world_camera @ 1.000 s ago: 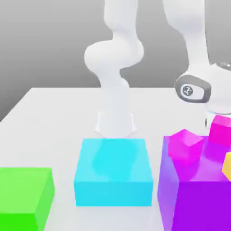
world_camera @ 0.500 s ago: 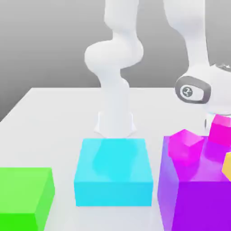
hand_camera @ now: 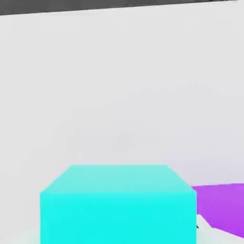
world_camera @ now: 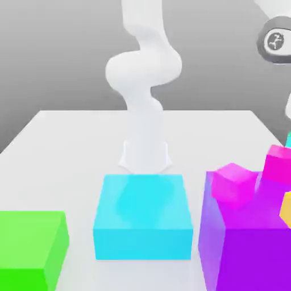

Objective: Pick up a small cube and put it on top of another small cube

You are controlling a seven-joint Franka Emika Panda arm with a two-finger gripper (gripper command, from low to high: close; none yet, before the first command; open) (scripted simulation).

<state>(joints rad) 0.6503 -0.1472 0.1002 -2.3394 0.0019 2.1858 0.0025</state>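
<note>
A small cyan cube (hand_camera: 118, 202) sits very close in the hand view, with white table beyond it. The exterior view has a sliver of that cyan cube (world_camera: 289, 140) at its right edge, just under my gripper (world_camera: 288, 129), which is shut on it. The wrist (world_camera: 277, 41) is high at the upper right. Two small magenta cubes (world_camera: 234, 183) (world_camera: 278, 163) and a small yellow cube (world_camera: 286, 207) rest on top of a large purple block (world_camera: 250, 250) below the gripper.
A large cyan block (world_camera: 142, 216) stands in front of the arm's base (world_camera: 145, 156). A large green block (world_camera: 31, 247) is at the exterior view's lower left. The white table (world_camera: 68, 142) stretches behind them.
The hand has risen from low beside the far magenta cube to high at the exterior view's upper right. A cyan sliver now hangs under it. The magenta and yellow cubes stayed put.
</note>
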